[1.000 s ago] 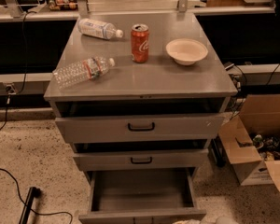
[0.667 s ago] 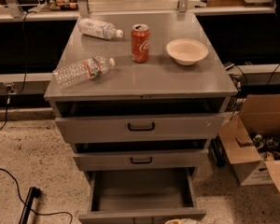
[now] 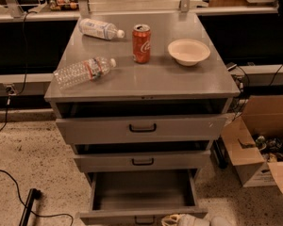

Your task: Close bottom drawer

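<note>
The grey metal cabinet top (image 3: 160,81) carries two clear plastic bottles lying on their sides, one at the back left (image 3: 100,29) and one near the front left edge (image 3: 82,71), an upright red soda can (image 3: 141,44) and, to its right, a pale bowl (image 3: 188,52). All three drawers stand open: the top drawer (image 3: 94,129) and middle drawer (image 3: 104,163) slightly, the bottom drawer (image 3: 141,192) pulled far out, its plain grey box exposed. The gripper (image 3: 184,219), pale, sits at the lower frame edge by the right half of the bottom drawer's front panel; whether it is wide or narrow cannot be told. The speckled floor (image 3: 33,149) holds a black cable (image 3: 9,178) on the left and an open cardboard box (image 3: 254,149) on the right.
</note>
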Controlling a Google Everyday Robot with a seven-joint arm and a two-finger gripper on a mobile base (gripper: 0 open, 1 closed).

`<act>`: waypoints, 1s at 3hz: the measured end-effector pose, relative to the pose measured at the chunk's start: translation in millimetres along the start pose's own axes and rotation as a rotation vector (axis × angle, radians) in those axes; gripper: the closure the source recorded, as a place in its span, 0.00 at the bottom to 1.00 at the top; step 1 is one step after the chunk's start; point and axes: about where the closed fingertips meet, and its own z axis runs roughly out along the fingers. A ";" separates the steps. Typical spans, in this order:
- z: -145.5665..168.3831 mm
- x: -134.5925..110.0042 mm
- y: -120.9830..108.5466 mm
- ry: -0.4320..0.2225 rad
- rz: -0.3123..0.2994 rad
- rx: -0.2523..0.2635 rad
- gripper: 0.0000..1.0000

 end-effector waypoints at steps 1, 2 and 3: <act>6.9 -0.1 -23.2 -0.004 -0.007 0.042 1.00; 14.3 -2.8 -46.6 -0.011 -0.016 0.075 1.00; 28.6 -7.5 -83.1 -0.023 -0.031 0.102 1.00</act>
